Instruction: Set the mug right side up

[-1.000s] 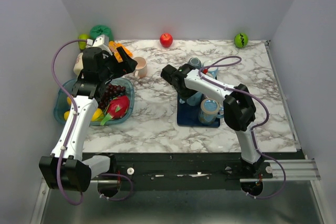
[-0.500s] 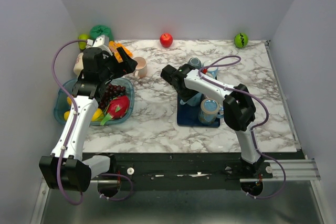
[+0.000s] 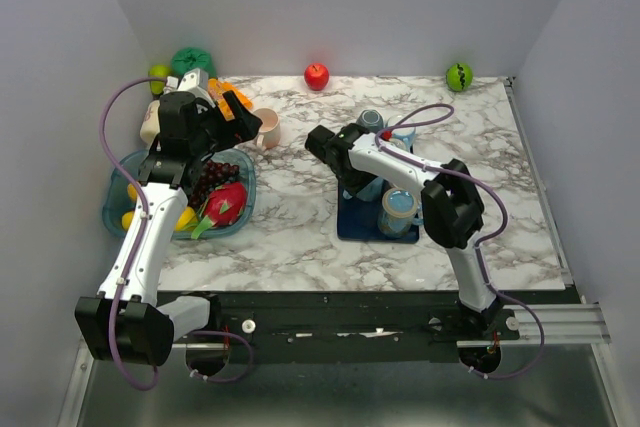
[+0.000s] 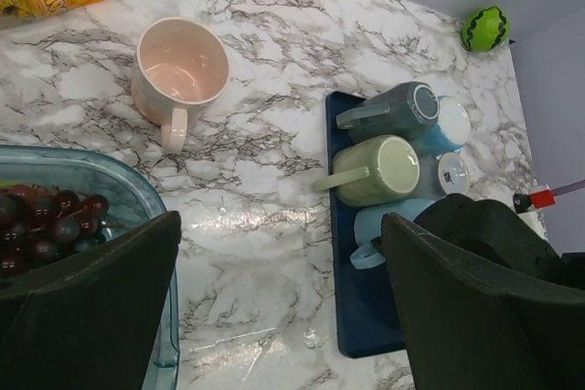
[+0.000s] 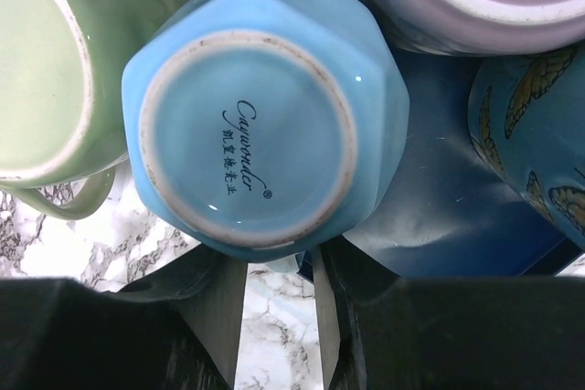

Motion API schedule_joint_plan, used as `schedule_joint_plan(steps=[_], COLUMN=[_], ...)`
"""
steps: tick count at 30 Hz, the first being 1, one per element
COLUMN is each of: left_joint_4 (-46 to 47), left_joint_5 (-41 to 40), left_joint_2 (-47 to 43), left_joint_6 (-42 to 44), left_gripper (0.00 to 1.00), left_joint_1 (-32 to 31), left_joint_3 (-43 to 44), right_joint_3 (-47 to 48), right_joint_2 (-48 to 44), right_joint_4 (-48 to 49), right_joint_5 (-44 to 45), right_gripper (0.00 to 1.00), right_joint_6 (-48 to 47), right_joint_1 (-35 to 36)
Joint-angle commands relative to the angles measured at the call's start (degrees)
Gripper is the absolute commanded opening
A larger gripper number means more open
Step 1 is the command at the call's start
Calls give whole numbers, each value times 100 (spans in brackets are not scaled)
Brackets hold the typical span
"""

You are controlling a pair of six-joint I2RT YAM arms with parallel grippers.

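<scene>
A light blue mug [image 5: 247, 134] stands upside down on a navy tray [image 4: 361, 317], its base facing the right wrist camera. It also shows in the top view [image 3: 372, 187] and the left wrist view [image 4: 402, 221]. My right gripper [image 5: 279, 271] is right above it, fingers nearly together around the mug's handle at the tray's left edge; in the top view the right gripper [image 3: 352, 179] covers part of the mug. My left gripper [image 4: 281, 221] is open and empty, held high over the table's left side, near an upright pink mug [image 4: 180, 70].
On the tray are also a green mug [image 4: 379, 169] upside down, a dark grey mug [image 4: 402, 111], a blue mug [image 4: 448, 125] and a butterfly-patterned cup [image 5: 539, 152]. A fruit bowl [image 3: 120, 197] is at the left. A red apple [image 3: 316, 75] and a green ball [image 3: 459, 76] are at the back.
My right arm has come down slightly over the tray. The left arm and the mugs have not visibly moved.
</scene>
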Motion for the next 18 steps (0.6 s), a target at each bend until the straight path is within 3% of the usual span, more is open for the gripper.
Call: schedule_joint_plan(steps=[1,7,10,11,18], left_joint_4=[76,67,67,67,41], left_joint_5=[39,47,47,39,30], left_joint_2=[-84,-102,-111,-102,-137], left_joint_6=[3,11,3,3,-41], left_gripper=[99,99,99,99,99], left_joint_1=[-11,-11,-11,-11,-11], left_joint_3=[-80,-80,-80,-80,-28], right_joint_3=[-38,-90,-178,-196,-327], right_joint_2=[249,258,187,135,-365], right_joint_4=[-129,-6,152,187,538], right_joint_5=[378,317,352,361,466], right_gripper=[40,35,15,0,1], right_joint_6=[-64,-196,-319,-345,-793], right_joint_1=[-67,-67,-76,-76,-24])
